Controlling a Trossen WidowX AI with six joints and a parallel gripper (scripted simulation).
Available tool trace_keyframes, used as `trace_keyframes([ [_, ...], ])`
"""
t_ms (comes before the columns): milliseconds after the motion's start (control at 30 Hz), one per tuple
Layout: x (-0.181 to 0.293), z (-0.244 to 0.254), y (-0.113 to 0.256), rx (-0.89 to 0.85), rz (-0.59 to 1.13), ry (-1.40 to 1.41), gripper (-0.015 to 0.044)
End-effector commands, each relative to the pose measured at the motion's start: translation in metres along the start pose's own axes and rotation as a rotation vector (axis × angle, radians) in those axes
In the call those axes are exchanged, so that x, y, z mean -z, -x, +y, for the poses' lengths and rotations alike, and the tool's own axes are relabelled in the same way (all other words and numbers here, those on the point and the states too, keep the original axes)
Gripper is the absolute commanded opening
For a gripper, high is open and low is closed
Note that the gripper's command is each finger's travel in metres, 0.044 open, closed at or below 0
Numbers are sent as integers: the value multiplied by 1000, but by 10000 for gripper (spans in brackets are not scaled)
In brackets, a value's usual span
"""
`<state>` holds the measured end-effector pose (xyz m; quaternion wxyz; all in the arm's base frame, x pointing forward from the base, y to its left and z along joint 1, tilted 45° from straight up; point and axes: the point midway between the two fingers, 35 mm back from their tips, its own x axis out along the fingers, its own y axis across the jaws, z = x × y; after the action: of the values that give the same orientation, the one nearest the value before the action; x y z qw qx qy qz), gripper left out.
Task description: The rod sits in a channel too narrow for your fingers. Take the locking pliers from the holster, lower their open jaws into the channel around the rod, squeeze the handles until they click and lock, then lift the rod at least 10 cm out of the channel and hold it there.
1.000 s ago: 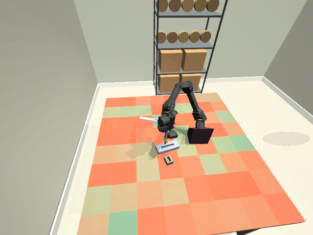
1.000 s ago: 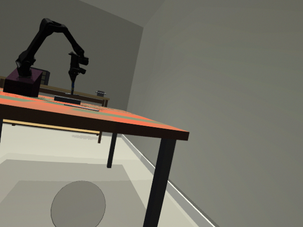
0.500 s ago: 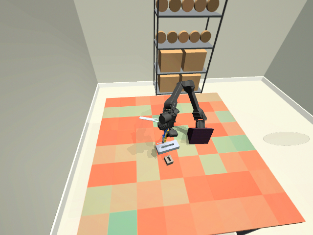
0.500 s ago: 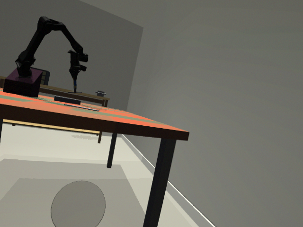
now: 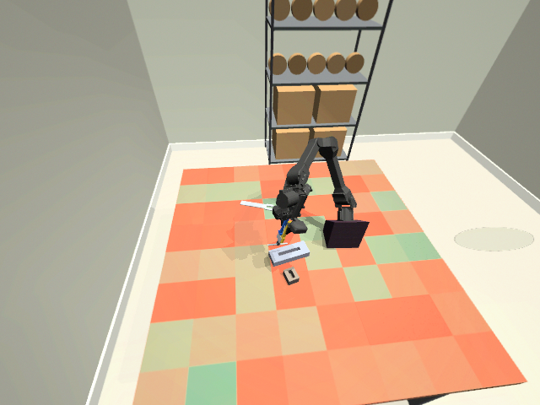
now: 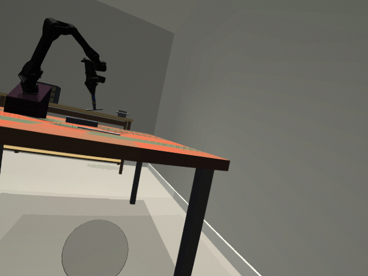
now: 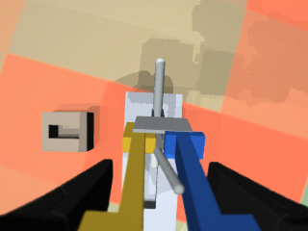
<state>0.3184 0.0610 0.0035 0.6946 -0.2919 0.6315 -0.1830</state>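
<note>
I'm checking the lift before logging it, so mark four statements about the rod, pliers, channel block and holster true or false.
1. The gripper is open and holding nothing. False: it is shut on the pliers.
2. The rod is raised above the channel block. True.
3. The pliers' two handles are both yellow. False: one is yellow, the other blue.
4. The holster stands on the patchwork surface. True.

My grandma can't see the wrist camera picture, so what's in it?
The gripper squeezes pliers with yellow and blue handles, holding a thin gray rod above a pale slotted block. A small tan holster sits to the left.
</note>
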Motion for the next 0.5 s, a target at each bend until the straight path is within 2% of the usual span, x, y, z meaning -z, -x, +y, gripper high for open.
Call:
trace_keyframes([
  [0,-5,0,7,1,-38,3,102],
  [467,-14,3,25,-2,-125,4,102],
])
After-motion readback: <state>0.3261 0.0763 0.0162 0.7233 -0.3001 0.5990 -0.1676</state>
